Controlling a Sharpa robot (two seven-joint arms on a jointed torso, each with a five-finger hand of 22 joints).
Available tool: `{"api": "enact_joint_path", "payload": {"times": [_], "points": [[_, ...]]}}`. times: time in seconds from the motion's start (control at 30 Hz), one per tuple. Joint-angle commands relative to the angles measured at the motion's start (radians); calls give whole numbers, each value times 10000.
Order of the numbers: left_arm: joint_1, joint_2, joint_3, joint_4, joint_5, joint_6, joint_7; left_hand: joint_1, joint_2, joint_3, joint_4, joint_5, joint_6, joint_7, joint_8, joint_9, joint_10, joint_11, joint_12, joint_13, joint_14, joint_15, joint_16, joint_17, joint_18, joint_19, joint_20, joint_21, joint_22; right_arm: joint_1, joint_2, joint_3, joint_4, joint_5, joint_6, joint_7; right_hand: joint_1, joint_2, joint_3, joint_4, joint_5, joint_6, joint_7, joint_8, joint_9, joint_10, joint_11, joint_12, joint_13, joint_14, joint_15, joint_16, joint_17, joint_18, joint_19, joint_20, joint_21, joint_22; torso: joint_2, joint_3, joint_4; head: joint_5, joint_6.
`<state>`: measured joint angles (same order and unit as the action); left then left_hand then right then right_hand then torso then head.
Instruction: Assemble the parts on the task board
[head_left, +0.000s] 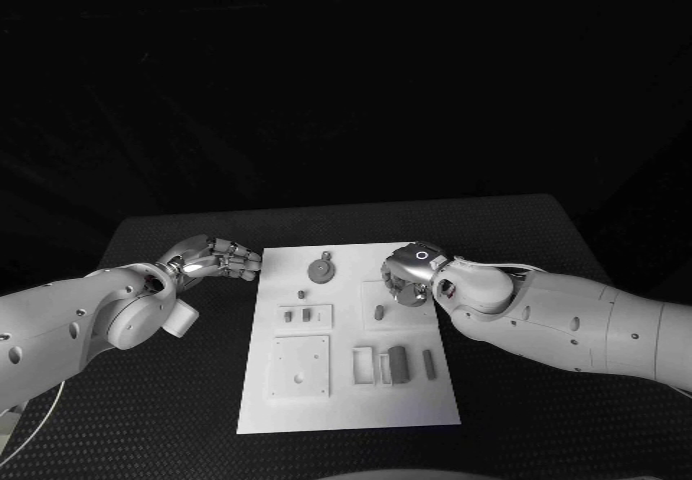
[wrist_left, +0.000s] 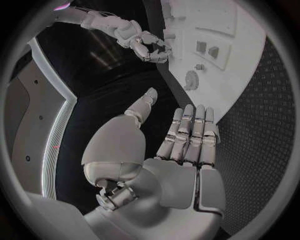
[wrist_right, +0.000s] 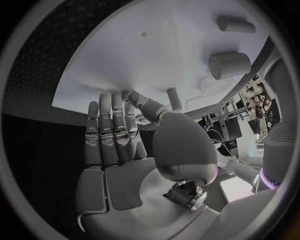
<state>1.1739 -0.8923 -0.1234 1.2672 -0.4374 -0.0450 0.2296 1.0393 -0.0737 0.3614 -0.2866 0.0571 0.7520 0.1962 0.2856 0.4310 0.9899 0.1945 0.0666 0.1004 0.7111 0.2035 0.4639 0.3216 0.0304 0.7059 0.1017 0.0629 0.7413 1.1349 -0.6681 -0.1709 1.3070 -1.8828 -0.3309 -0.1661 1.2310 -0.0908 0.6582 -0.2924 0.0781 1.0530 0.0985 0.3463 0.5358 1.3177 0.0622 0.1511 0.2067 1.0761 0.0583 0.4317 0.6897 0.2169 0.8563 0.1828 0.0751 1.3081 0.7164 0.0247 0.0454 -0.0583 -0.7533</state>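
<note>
On the white board (head_left: 351, 400), right hand (head_left: 408, 275) hovers, thumb and bent index finger pinched together | left hand (head_left: 211, 260) beside the board's edge, fingers released, empty

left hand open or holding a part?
Open. The left hand has its fingers straight and apart with nothing in the palm, and in the head view it sits beside the board, off its left edge.
</note>
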Motion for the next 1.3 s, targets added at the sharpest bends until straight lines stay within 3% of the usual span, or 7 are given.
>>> {"api": "enact_joint_path", "payload": {"times": [0.03, 0.2, 0.63, 0.93, 1.3], "points": [[2, 1, 6, 26, -33, 125, 94, -57, 38, -27, -4, -49, -69, 258, 26, 13, -34, 11, 32, -17, -33, 28, -42, 15, 75, -13, 48, 60, -15, -140, -53, -102, -60, -106, 459, -310, 102, -28, -15, -18, 23, 92, -8, 50, 25, 117, -48, 62, 24, 89, 5, 45, 17, 148, 70, 12, -44, 19, -5, -8, 2, -11, 18], [1, 1, 6, 22, -33, 132, 99, -54, 41, -26, -5, -49, -71, 258, 27, 14, -35, 11, 32, -19, -33, 28, -43, 16, 76, -13, 48, 60, -18, -138, -150, -81, 62, -69, 363, -318, 119, -46, -11, -16, 22, 106, -17, 55, 51, 139, -58, 67, 52, 120, -6, 46, 34, 161, 104, 14, -45, 27, -9, -9, 5, -14, 19], [1, 11, 6, 4, -34, 142, 107, -50, 41, -25, -7, -49, -73, 258, 29, 15, -35, 12, 32, -23, -32, 28, -45, 18, 76, -16, 48, 59, -24, -121, -260, 196, 243, 2, 171, -352, 120, -68, -12, -14, 21, 127, -26, 61, 87, 167, -72, 75, 93, 161, -18, 44, 58, 177, 151, 18, -45, 39, -6, -8, 7, -21, 37], [1, 25, 6, -8, -34, 152, 106, -48, 43, -25, -7, -49, -75, 258, 31, 16, -34, 12, 32, -26, -33, 28, -47, 20, 75, -19, 50, 58, -30, -99, -307, 536, 344, 482, 73, -291, 114, -62, -10, -9, 22, 127, -26, 58, 102, 172, -74, 73, 111, 174, -20, 40, 67, 183, 169, 21, -48, 44, -2, -8, 3, -2, 40], [1, 44, 7, -165, -34, 156, 102, -50, 40, -28, -6, -49, -82, 260, 33, 17, -37, 14, 30, -33, -35, 30, -52, 22, 74, -22, 51, 58, -41, 28, -382, 671, 454, 924, 351, -259, 101, -46, -8, -10, 23, 115, -21, 50, 112, 163, -70, 65, 121, 172, -17, 29, 72, 183, 170, 27, -56, 44, -3, -5, 2, -11, 33]]}}
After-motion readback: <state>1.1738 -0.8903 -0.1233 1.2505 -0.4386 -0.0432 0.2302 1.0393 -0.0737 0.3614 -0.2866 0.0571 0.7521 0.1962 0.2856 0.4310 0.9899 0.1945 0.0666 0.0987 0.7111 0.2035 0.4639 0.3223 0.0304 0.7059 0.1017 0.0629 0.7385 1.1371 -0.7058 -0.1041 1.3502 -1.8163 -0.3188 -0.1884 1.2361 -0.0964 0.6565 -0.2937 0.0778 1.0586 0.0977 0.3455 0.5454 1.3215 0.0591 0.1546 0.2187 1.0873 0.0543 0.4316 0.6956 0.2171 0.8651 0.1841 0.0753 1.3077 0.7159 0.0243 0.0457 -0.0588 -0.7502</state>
